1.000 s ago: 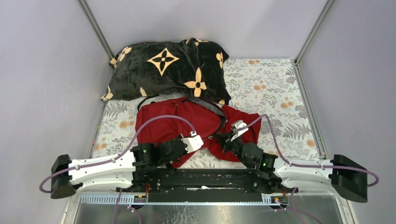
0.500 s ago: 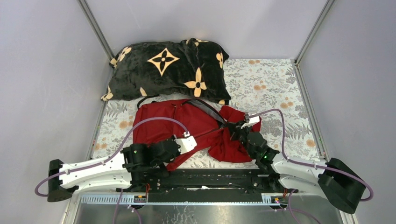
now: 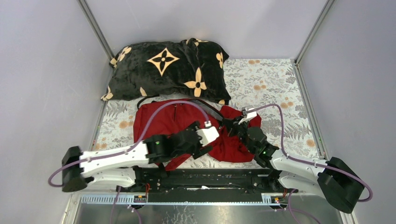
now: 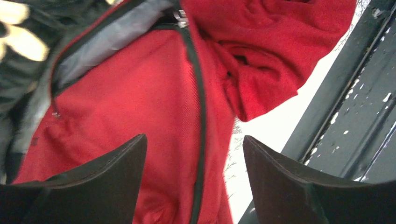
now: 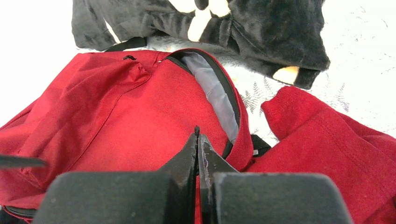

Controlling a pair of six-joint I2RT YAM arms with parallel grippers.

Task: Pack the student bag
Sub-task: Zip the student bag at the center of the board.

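The student bag (image 3: 161, 122) lies flat on the mat in the middle, red with black zipper lines. Its top is unzipped, showing grey lining (image 5: 212, 93). My left gripper (image 3: 208, 142) hangs open over the bag's right part. In the left wrist view the fingers of this gripper (image 4: 194, 137) straddle a black zipper line on the bag (image 4: 140, 93), with nothing held. My right gripper (image 3: 231, 125) sits at the bag's right edge, near the opening. In its own view the right gripper (image 5: 197, 133) is shut over the bag (image 5: 116, 116), with a small black tab poking out at the tips.
A dark-red plain cloth (image 3: 236, 145) lies crumpled against the bag's right side, also seen as cloth (image 5: 327, 154) in the right wrist view. The black plush blanket (image 3: 168, 70) with tan flowers fills the back left. The black base rail (image 3: 201, 179) runs along the near edge.
My left gripper has opened, letting go of the dark strip it pulled taut, and swung right over the bag. The right gripper has edged slightly away, still shut.
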